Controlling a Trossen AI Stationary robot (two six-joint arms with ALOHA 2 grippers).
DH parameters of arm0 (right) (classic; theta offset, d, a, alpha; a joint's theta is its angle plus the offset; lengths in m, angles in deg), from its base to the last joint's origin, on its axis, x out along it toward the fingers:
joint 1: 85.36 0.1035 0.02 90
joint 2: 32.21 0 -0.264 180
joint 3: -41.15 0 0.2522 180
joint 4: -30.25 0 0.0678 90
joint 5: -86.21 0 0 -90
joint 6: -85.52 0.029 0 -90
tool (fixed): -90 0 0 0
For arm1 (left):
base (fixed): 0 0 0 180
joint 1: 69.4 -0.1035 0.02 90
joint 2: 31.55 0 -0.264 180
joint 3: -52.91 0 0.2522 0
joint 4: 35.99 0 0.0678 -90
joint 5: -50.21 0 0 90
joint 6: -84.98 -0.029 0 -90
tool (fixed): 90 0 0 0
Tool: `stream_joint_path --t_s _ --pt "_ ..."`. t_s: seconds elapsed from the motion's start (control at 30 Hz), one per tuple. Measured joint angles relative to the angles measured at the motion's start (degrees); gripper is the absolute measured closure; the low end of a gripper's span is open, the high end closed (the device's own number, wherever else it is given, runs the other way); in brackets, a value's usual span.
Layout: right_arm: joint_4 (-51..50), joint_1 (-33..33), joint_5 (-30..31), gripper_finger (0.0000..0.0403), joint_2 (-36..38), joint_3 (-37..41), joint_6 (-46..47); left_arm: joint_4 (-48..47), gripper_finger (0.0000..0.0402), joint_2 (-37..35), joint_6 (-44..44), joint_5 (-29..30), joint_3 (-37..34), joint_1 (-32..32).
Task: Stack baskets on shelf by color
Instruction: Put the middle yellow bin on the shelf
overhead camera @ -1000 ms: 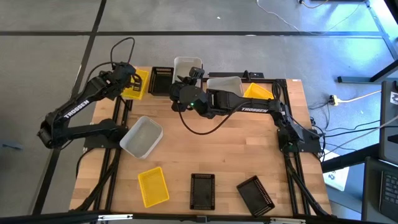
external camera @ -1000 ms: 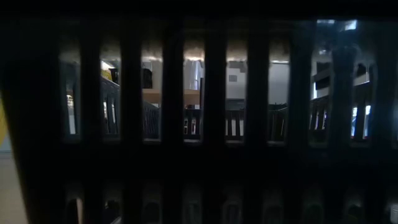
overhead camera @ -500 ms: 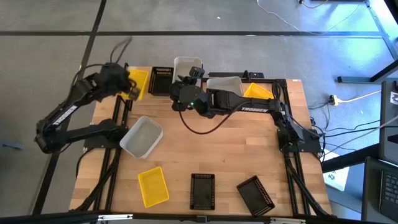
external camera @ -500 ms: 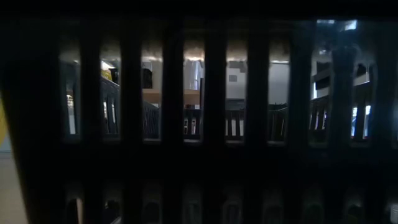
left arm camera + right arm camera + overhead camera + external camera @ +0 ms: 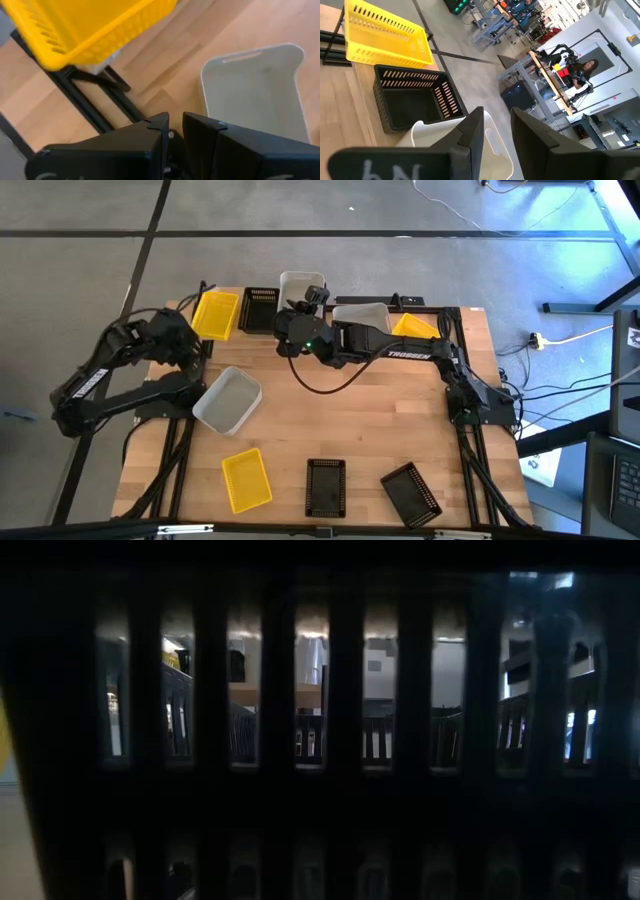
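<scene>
Left gripper [image 5: 172,131]: fingers nearly together, empty, above the tabletop. Right gripper [image 5: 495,137]: slightly parted over white basket [image 5: 492,150], grip could not be told

The setting was a robotics laboratory or workshop. The wooden surface [image 5: 340,430] stood on a grey concrete floor [image 5: 330,220] marked with dark lines, and loose cables [image 5: 560,340] lay on the floor beside the surface. Beyond the surface, the right wrist view showed a long hall with rows of metal-framed workstations [image 5: 490,30], and another dark robot arm rig [image 5: 559,51] mounted at a bench. A person [image 5: 585,67] stood near that rig. White walls enclosed the hall.
</scene>
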Motion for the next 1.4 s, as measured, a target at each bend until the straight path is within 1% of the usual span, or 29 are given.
stream_joint_path --t_s 0.1,0.27,0.47,0.57,0.73,0.9,1.07,1.23,1.3,1.4 --pt "0.02 0.0 -0.01 0.0302 0.0 0.0 0.0 2.66 0.0353 -0.03 -0.38 1.96 -2.81 0.0" --pt "0.01 0.0 -0.02 0.0302 0.0 0.0 0.0 10.52 0.0353 0.05 -3.59 3.78 -5.91 0.0" --pt "0.0 0.0 -0.04 0.0302 0.0 0.0 0.26 14.7 0.0353 0.92 -7.58 10.02 -6.24 0.0" --pt "0.02 -0.09 -0.08 0.0302 0.0 0.0 0.26 16.01 0.0353 1.31 -9.86 11.64 -6.24 0.0" --pt "0.0 -0.36 -0.06 0.0302 0.0 0.0 0.26 18.22 0.0353 2.68 -12.79 12.17 -6.36 0.0" --pt "0.0 -0.51 -0.08 0.0302 0.0 0.0 0.28 21.61 0.0353 3.96 -15.38 13.65 -8.21 0.0" --pt "-0.02 -0.48 -0.08 0.0302 -0.02 0.0 0.28 25.68 0.0353 4.91 -15.94 13.71 -11.21 -0.02" --pt "-0.04 -0.48 -0.03 0.0302 -0.02 0.0 0.28 27.78 0.0353 5.03 -16.97 15.14 -11.81 -0.02" --pt "-0.16 -0.48 -0.01 0.0302 -0.02 0.0 0.23 27.75 0.0353 4.78 -16.45 14.48 -11.81 -0.02" --pt "-1.05 -0.48 0.07 0.0303 0.02 0.0 0.05 27.69 0.0353 3.71 -13.93 11.69 -11.79 -0.01"
